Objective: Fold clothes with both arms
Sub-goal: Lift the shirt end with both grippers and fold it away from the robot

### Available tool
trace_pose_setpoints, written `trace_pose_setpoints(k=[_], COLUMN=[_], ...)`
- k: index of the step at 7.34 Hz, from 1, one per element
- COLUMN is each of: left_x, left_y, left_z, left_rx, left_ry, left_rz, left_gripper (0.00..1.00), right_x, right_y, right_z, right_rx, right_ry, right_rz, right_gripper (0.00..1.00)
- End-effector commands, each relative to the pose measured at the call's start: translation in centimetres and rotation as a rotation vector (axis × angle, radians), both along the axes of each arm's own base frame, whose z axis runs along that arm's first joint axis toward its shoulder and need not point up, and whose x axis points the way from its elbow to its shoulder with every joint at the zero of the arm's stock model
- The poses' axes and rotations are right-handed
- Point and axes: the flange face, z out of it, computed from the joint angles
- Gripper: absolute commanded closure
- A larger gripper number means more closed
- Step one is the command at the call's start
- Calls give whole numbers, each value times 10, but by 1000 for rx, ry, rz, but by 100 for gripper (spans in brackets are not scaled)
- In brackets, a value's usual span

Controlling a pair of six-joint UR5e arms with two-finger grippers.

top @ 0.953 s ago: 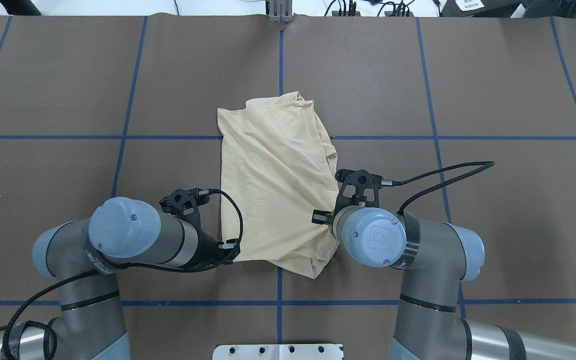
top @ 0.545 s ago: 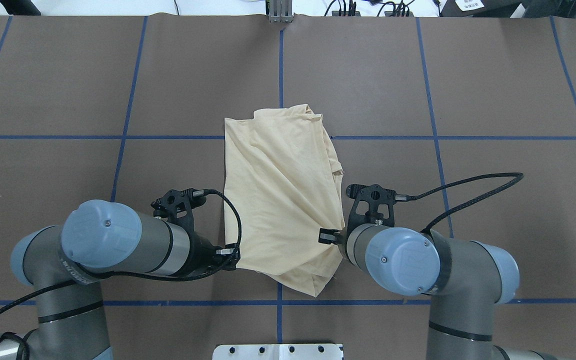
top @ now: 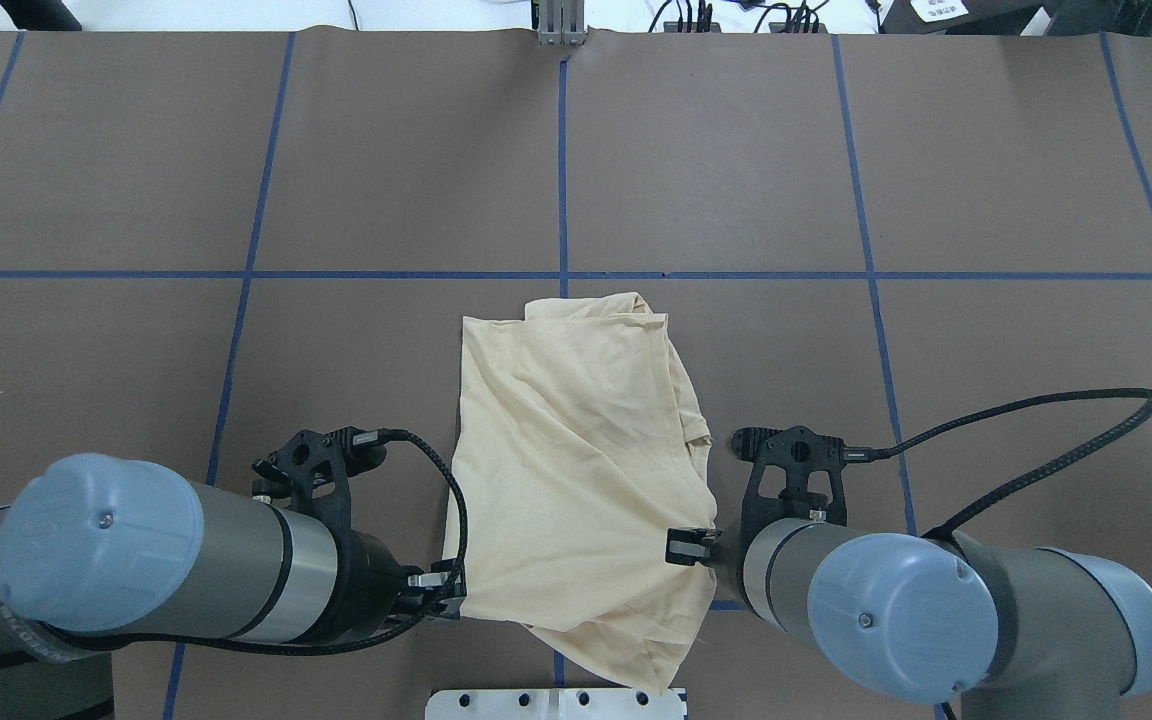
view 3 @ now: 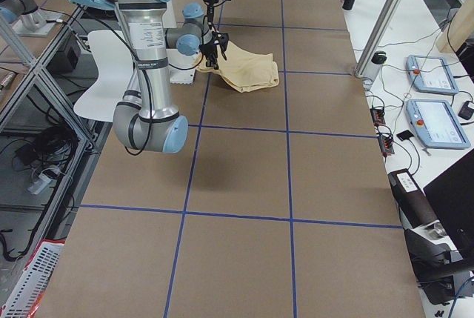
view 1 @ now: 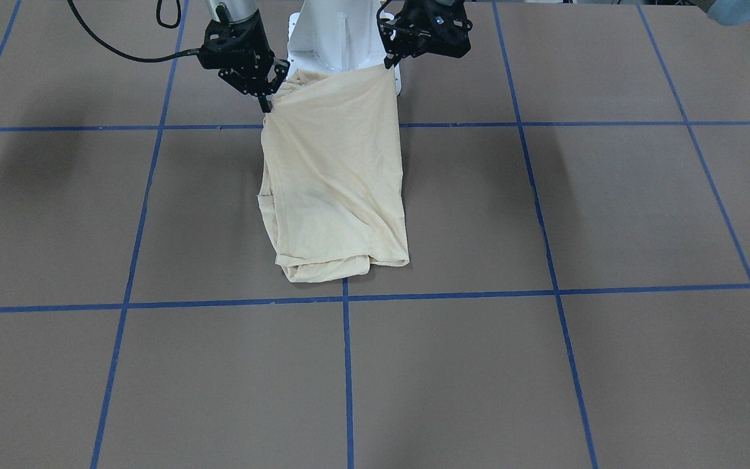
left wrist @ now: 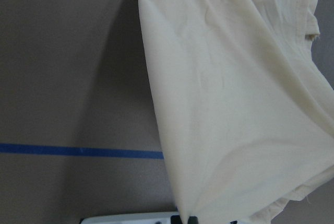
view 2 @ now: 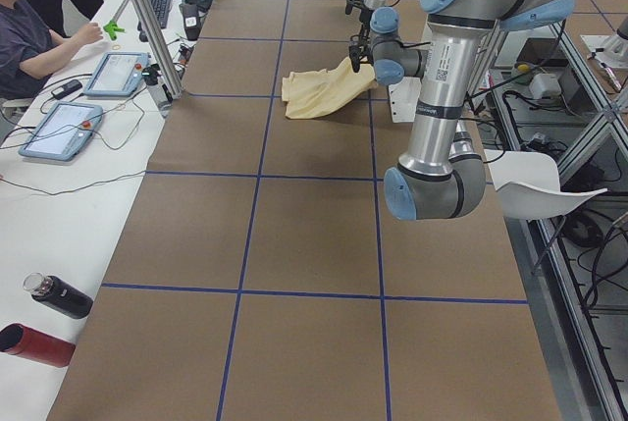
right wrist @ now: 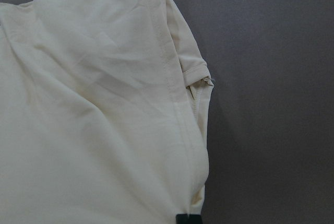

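Near the robot, front-facing view: the black left hand (view 1: 388, 63) and right hand (view 1: 265, 104) each pinch a corner of the cream T-shirt (view 1: 336, 182), holding that edge raised while its far end rests on the brown tabletop (view 1: 544, 195). Overhead, the 2 grips spread it, probably to lay it flat.

Brown table (top: 736, 150) marked with a blue tape grid (top: 562, 150). Overhead view: white base plate (top: 556, 703) at 6 o'clock. Left side view: seated person (view 2: 29, 33) at 10 o'clock, tablet (view 2: 118, 73) beside; black bottle (view 2: 61, 296) and red bottle (view 2: 37, 344) at 8 o'clock; white robot shell at 3 o'clock.
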Motion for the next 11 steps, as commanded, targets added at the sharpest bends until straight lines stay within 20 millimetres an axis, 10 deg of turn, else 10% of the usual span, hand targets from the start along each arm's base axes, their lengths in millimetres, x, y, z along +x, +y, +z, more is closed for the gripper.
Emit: trace_pose_setpoints(k=[1, 11], left_x=[29, 34], left_y=[-12, -216], left_z=[8, 15], left_rx=[-7, 143], left_ry=[-56, -187], left_rz=[-9, -227], left_gripper=[100, 100], right_x=[-20, -66], right_y=[-11, -167], right_z=[-1, -5], right_rx=[-1, 23], right_ry=[22, 136], right_rz=[20, 201], right_gripper=[100, 100])
